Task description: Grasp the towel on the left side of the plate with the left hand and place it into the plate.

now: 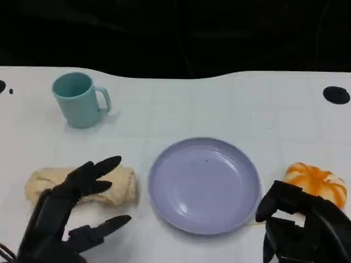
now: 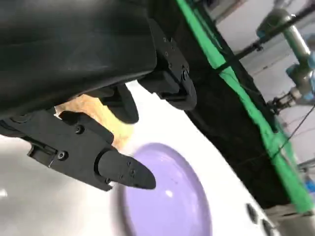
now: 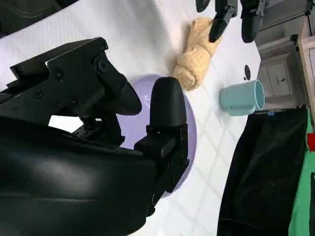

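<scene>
At nine o'clock of the plate [image 1: 204, 185], the left hand [image 1: 71, 211] hovers with fingers spread over the towel [image 1: 123, 186], seemingly poised for grasping.

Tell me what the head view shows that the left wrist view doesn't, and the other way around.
Head view alone: the teal mug, the orange-striped object right of the plate, and the right hand. Left wrist view alone: a green strip along the dark backdrop beyond the table. Both share the purple plate, lying bare, the tan towel to its left, and the left hand, fingers spread above the towel, not gripping it.
</scene>
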You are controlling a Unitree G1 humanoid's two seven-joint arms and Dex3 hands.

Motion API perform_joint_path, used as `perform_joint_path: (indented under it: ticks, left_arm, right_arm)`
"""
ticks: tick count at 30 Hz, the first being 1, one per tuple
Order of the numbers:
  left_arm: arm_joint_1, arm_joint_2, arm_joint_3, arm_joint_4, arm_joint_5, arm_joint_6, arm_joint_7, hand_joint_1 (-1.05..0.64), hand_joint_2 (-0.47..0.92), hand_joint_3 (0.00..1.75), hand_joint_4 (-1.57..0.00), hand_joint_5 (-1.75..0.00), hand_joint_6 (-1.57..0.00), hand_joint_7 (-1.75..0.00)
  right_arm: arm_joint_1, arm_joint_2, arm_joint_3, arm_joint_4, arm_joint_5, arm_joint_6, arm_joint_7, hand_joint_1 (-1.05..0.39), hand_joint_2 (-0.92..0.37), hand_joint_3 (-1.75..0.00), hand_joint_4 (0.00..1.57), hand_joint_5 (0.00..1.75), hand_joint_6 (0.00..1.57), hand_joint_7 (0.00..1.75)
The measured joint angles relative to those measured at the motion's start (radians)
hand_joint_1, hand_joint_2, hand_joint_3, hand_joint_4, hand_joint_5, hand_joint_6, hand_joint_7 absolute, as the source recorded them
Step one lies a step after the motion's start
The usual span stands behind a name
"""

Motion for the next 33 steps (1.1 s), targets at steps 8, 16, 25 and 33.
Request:
perform_joint_path:
  ticks: [8,16,25,33]
  left_arm:
    - [-0.062,0.097,-0.028,-0.037,0.386,0.139,0.035,-0.50,0.89,0.00,-0.22,-0.43,-0.37,-0.01]
    - [-0.192,0.166,-0.136,-0.016,0.690,0.346,-0.036,-0.47,0.84,0.00,-0.29,-0.32,-0.37,0.00]
    - [-0.336,0.177,-0.228,0.157,0.740,0.431,-0.103,-0.43,0.79,0.00,-0.38,-0.17,-0.37,0.00]
    - [-0.470,0.195,-0.316,0.360,0.737,0.440,-0.134,-0.43,0.80,0.00,-0.44,-0.11,-0.37,0.00]
  right_arm:
    - [-0.006,-0.002,-0.007,0.003,-0.007,-0.001,0.006,-0.05,-0.64,-1.21,0.73,1.75,0.50,1.72]
    - [-0.009,-0.006,-0.010,0.006,-0.010,-0.003,0.017,-0.05,-0.66,-1.18,0.71,1.75,0.49,1.71]
    - [-0.008,-0.005,-0.009,0.006,-0.011,-0.005,0.018,-0.06,-0.67,-1.16,0.72,1.75,0.49,1.71]
    - [-0.002,-0.005,-0.003,0.002,-0.017,-0.006,0.010,-0.09,-0.65,-1.16,0.71,1.75,0.50,1.70]
